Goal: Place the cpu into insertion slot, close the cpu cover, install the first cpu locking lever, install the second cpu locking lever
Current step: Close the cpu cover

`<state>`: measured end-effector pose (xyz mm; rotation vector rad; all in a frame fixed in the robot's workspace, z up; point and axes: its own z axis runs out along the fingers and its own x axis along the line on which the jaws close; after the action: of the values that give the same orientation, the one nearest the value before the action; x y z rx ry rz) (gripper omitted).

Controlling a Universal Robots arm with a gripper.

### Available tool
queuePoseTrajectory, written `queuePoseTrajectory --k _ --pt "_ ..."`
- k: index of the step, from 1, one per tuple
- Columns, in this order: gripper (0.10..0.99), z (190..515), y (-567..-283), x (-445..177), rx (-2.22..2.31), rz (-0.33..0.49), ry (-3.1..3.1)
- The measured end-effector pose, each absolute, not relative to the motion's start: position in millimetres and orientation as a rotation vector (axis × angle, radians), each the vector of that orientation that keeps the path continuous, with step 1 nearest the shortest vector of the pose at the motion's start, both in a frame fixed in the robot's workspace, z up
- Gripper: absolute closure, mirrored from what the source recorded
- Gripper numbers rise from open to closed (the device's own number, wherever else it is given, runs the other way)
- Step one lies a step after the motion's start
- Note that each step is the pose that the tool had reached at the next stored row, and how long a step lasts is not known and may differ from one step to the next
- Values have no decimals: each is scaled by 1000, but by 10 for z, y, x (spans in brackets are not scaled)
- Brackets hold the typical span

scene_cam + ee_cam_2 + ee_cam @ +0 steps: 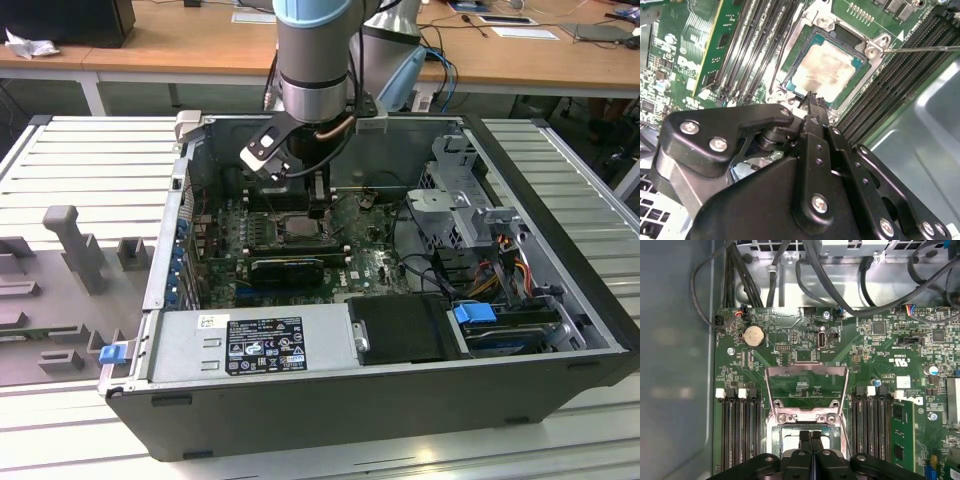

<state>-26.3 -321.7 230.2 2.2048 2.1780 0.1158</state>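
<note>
The cpu is lying flat inside the insertion slot, so the placing looks done. The cpu cover is standing swung open at the slot's far edge, its window showing green board behind. The gripper is hovering at the slot's near edge, fingers pressed together and gripping nothing; I cannot tell whether the tips are touching the chip. Closing the cover seems the step in hand. That probably calls for pushing the frame down over the slot without nudging the chip.
</note>
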Motion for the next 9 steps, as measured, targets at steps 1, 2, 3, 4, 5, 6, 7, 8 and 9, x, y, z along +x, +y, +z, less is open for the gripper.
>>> queuePoseTrajectory --k 1,2,3,4,5,6,7,8,9 --pt "980 2313 -3217 -263 2205 116 2178" --pt "980 2324 -3217 -262 2205 116 2178" --pt "980 2328 -3217 -254 2205 116 2178" --pt "980 2333 -3217 -248 2205 116 2178" --pt "980 2344 -3217 -246 2205 116 2178" --pt "980 2354 -3217 -246 2205 116 2178" --pt "980 2369 -3217 -246 2205 116 2178" --pt "980 2377 -3217 -246 2205 116 2178" --pt "980 2392 -3217 -245 2205 116 2178"
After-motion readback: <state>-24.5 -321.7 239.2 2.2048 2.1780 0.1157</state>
